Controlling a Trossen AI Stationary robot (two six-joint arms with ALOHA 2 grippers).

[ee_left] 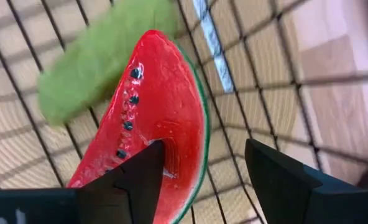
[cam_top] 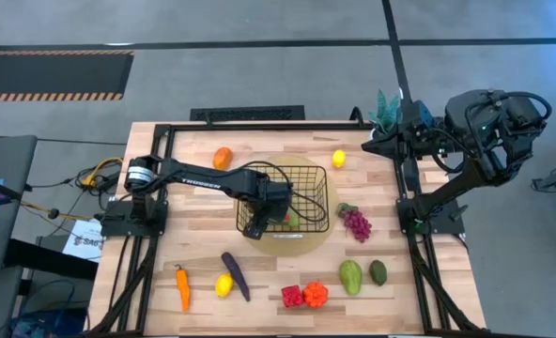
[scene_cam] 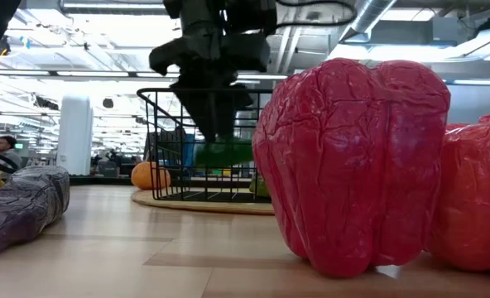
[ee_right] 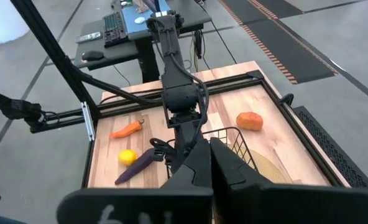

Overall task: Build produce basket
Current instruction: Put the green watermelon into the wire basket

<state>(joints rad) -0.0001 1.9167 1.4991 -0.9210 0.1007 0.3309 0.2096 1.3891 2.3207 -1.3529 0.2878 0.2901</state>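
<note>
The black wire basket [cam_top: 313, 175] stands on a round tan mat [cam_top: 299, 246] at the table's middle. My left gripper [cam_top: 259, 225] reaches down into its near left corner and is open [ee_left: 202, 146]. Under it in the basket is a watermelon slice [ee_left: 162, 99], red face toward the camera, next to a green fruit [ee_left: 97, 62]. The slice sits by one finger [ee_left: 140, 180]; the other finger stands apart over the wire floor. My right gripper [ee_right: 210, 163] is shut on nothing, held high over the table's far right corner [cam_top: 379, 141]. My left gripper comes at the watermelon slice from above, pointing down. One finger [ee_left: 143, 174] stands in front of the slice's lower end [ee_left: 174, 168]; I cannot tell whether it touches. The slice is above the basket's wire floor.
Loose produce lies round the basket: an orange [cam_top: 223, 158], a lemon [cam_top: 338, 159], grapes [cam_top: 357, 223], two avocados [cam_top: 350, 276], two peppers [cam_top: 302, 296], an eggplant [cam_top: 235, 275], a second lemon [cam_top: 223, 285], a carrot [cam_top: 182, 286]. A potted plant [cam_top: 388, 108] stands far right.
</note>
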